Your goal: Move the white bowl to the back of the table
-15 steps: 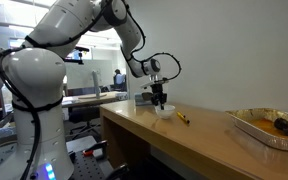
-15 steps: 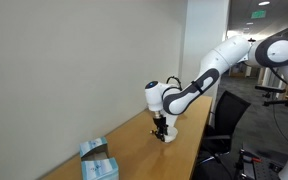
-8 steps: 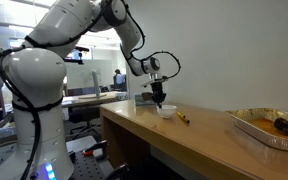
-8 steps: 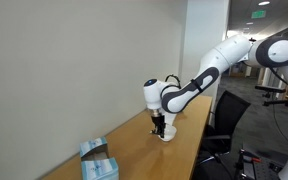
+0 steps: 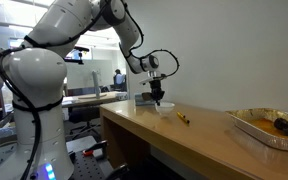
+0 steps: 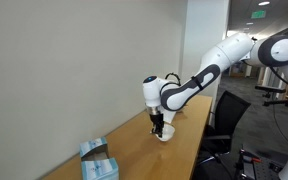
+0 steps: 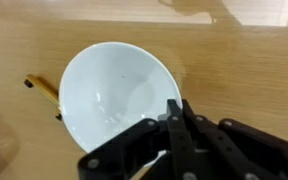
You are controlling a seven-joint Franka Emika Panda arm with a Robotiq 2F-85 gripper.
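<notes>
Judging progress as early: grasp looks made, transfer to the back not done. Biggest first: the table (image 5: 214,135) runs long, with a wall along one side in an exterior view, which I take as the back. The arm (image 5: 84,25) reaches down over the end of the table nearest the robot base. The foil tray (image 5: 269,125) sits well apart at the far end with something dark in it, out of the path. The blue box (image 6: 97,160) is also well apart from the work. The white bowl (image 7: 109,95) is empty, upright, at or barely off the wood; can't tell which. The gripper (image 7: 174,108) appears pinched on its near rim. The yellow-handled tool (image 7: 44,92) lies just beside the bowl, the only thing a low slide could catch.
</notes>
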